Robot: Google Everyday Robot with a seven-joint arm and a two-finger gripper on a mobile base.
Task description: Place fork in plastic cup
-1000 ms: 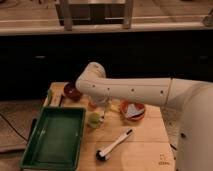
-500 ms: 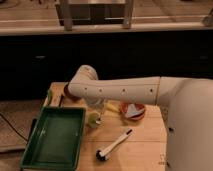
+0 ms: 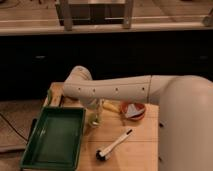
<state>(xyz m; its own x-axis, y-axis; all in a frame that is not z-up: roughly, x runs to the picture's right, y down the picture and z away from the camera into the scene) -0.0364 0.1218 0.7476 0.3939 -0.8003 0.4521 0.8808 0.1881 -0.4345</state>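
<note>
The plastic cup is seen directly below the gripper, with a clear gap between them. Whether the gripper is clenched on a fork cannot be told.

Arm white, extends from right edge leftward across view, near level. Rounded joint at its left end. Wrist drops straight down beneath it. Claw hangs below forearm, pointing down, partly hidden.
</note>
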